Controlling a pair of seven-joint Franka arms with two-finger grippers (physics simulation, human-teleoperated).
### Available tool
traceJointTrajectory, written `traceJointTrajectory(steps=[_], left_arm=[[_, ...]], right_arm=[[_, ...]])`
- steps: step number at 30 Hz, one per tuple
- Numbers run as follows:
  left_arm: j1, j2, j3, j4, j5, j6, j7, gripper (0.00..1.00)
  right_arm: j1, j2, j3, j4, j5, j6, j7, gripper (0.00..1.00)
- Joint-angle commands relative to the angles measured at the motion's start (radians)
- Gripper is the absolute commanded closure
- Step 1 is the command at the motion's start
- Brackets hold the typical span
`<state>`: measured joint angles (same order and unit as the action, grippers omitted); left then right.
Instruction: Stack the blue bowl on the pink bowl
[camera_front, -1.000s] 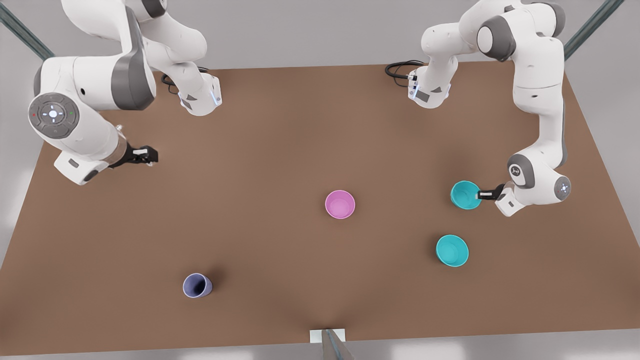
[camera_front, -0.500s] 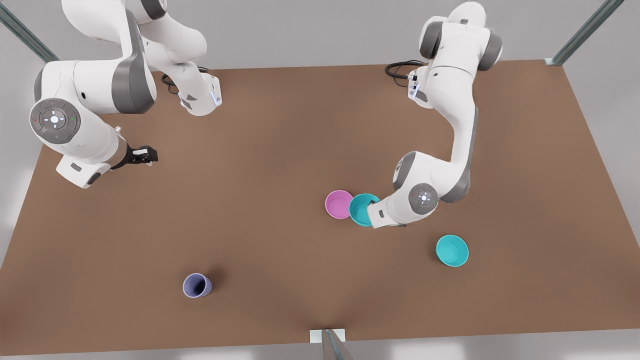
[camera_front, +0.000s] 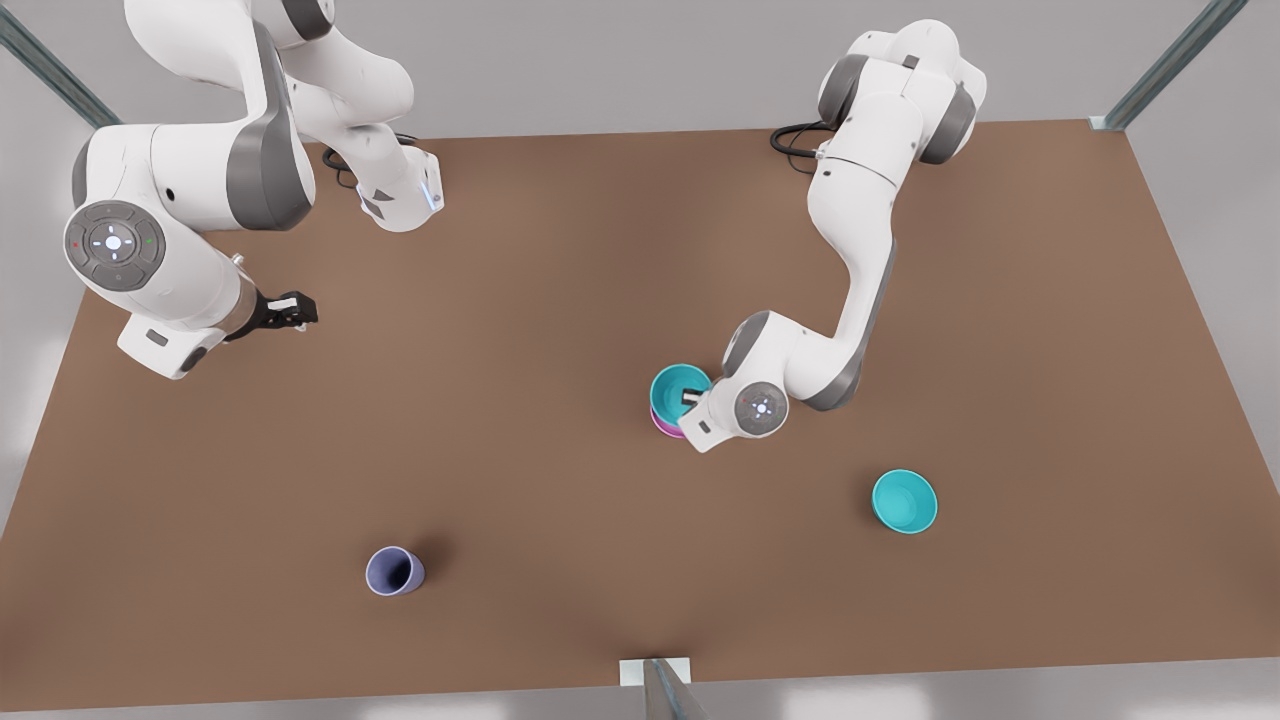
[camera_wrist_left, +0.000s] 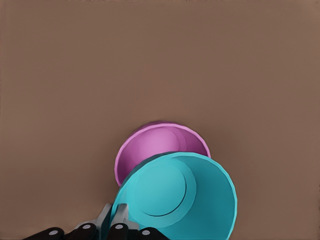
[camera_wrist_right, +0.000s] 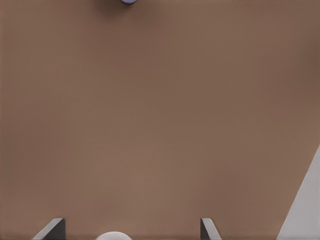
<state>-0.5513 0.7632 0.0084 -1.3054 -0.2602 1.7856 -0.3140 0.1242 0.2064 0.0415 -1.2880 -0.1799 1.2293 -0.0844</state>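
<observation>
Two teal bowls: the blue bowl (camera_front: 678, 385) and a second teal bowl (camera_front: 904, 501). One pink bowl (camera_front: 663, 423). One periwinkle cup (camera_front: 393, 571). Two arms.

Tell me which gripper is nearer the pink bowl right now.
Left. The left gripper is shut on the blue bowl directly over the pink bowl. The right gripper waits open far off, near the table edge on the front view's left.
</observation>
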Motion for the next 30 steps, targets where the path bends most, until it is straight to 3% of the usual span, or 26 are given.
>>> traceJointTrajectory(steps=[1, 14, 15, 16, 17, 18, 19, 21, 22, 24, 25, 26, 30], left_arm=[[0.001, 0.001, -0.001, 0.000, -0.004, 0.054, -0.353, 0.79], [0.001, 0.007, -0.004, -0.018, 0.001, 0.052, -0.358, 0.79], [0.001, 0.005, -0.004, -0.018, 0.001, 0.051, -0.356, 0.63], [0.001, 0.005, -0.004, -0.018, 0.001, 0.044, -0.358, 0.27], [0.002, 0.005, -0.004, -0.018, 0.001, 0.044, -0.358, 0.07], [0.007, 0.004, -0.004, -0.018, 0.003, 0.017, -0.353, 0.00], [0.011, -0.004, -0.001, -0.017, 0.010, -0.033, -0.350, 0.00], [0.132, -0.183, 0.001, 0.021, 0.202, -0.366, -0.269, 0.00], [0.158, -0.250, 0.004, 0.023, 0.245, -0.426, -0.196, 0.00], [0.278, -0.380, 0.004, 0.034, 0.314, -0.509, 0.220, 0.00], [0.314, -0.403, 0.004, 0.107, 0.320, -0.554, 0.230, 0.00], [0.358, -0.465, -0.004, 0.106, 0.316, -0.580, 0.231, 0.00], [0.360, -0.493, 0.001, 0.104, 0.303, -0.595, 0.231, 0.00]], right_arm=[[0.000, -0.001, 0.000, 0.001, 0.000, -0.001, -0.021, 0.00], [0.000, 0.001, 0.000, 0.001, 0.000, -0.001, -0.021, 0.00], [0.000, 0.001, 0.000, 0.001, 0.000, -0.001, -0.021, 0.00], [-0.001, 0.001, 0.000, 0.001, 0.000, -0.001, -0.021, 0.00], [-0.002, 0.001, 0.000, 0.001, 0.000, -0.001, -0.021, 0.00], [-0.002, 0.001, 0.000, 0.001, 0.000, -0.001, -0.021, 0.00], [-0.002, 0.001, 0.000, 0.001, 0.000, -0.001, -0.021, 0.00], [-0.002, 0.001, 0.000, 0.003, 0.000, -0.001, -0.021, 0.00], [-0.002, 0.001, 0.000, 0.001, 0.000, -0.001, -0.021, 0.00], [-0.002, 0.001, -0.002, 0.003, 0.000, 0.001, -0.021, 0.00], [-0.002, 0.001, 0.000, 0.003, 0.000, -0.001, -0.021, 0.00], [-0.002, 0.001, 0.000, 0.003, 0.000, -0.001, -0.021, 0.00], [-0.002, 0.001, 0.000, 0.004, 0.000, 0.001, -0.021, 0.00]])
